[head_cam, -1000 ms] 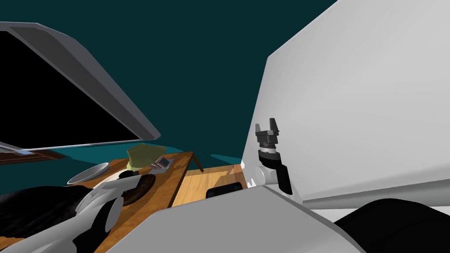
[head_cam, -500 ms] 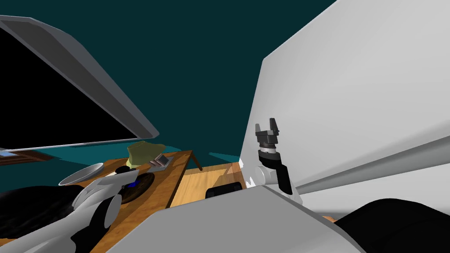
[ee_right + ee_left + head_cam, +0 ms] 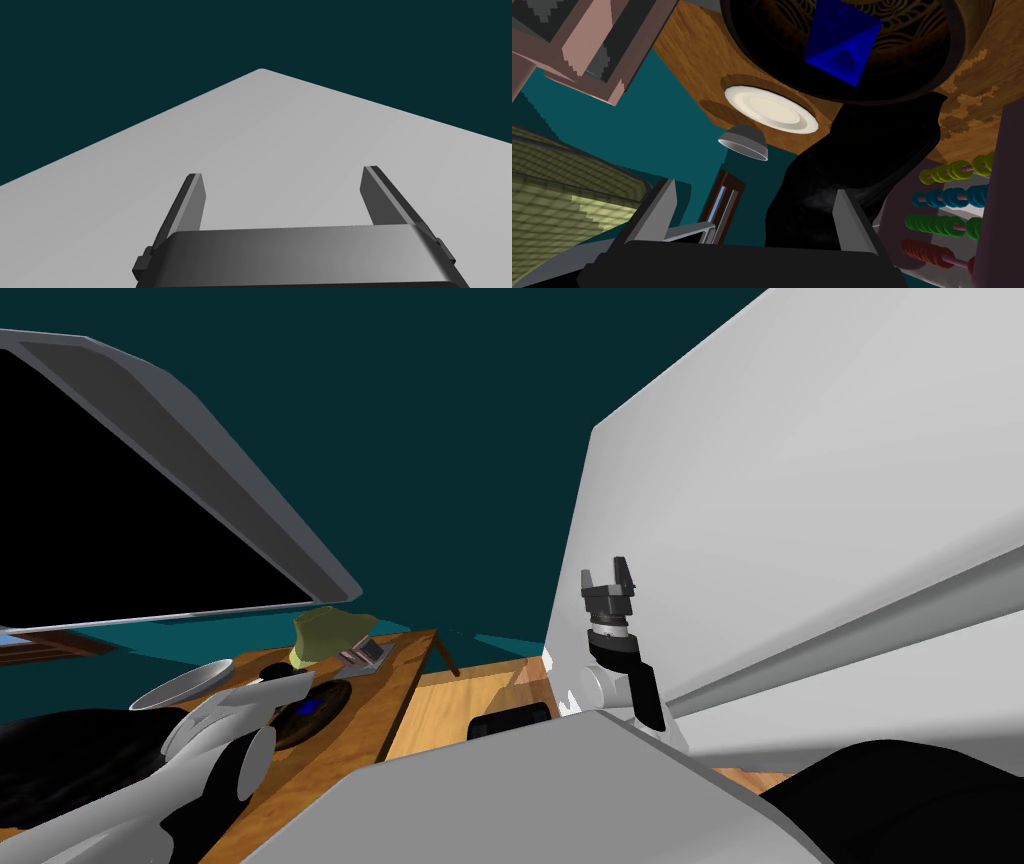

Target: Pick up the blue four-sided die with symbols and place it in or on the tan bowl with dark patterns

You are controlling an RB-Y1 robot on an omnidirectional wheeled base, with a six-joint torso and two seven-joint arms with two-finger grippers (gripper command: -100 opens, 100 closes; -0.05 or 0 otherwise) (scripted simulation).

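The blue four-sided die (image 3: 839, 42) lies inside the dark brown bowl with swirling patterns (image 3: 952, 55), on the wooden table. My left gripper (image 3: 754, 189) is open and empty, drawn back from the bowl with a clear gap to the die. In the head view the die (image 3: 308, 705) shows as a blue spot in the bowl (image 3: 325, 713), just past my left forearm. My right gripper (image 3: 612, 573) is raised beside a white wall, open (image 3: 283, 172) and empty.
A white plate (image 3: 771, 108) and a grey bowl (image 3: 744, 142) sit near the patterned bowl. A black cloth (image 3: 862, 165), an abacus with coloured beads (image 3: 952, 200), an olive cloth (image 3: 330, 633) and a pinkish box (image 3: 365, 655) crowd the table (image 3: 400, 688).
My left arm has pulled back from the bowl, and the blue die, hidden at first, now shows inside it. The head view has shifted slightly. The right arm is unchanged.
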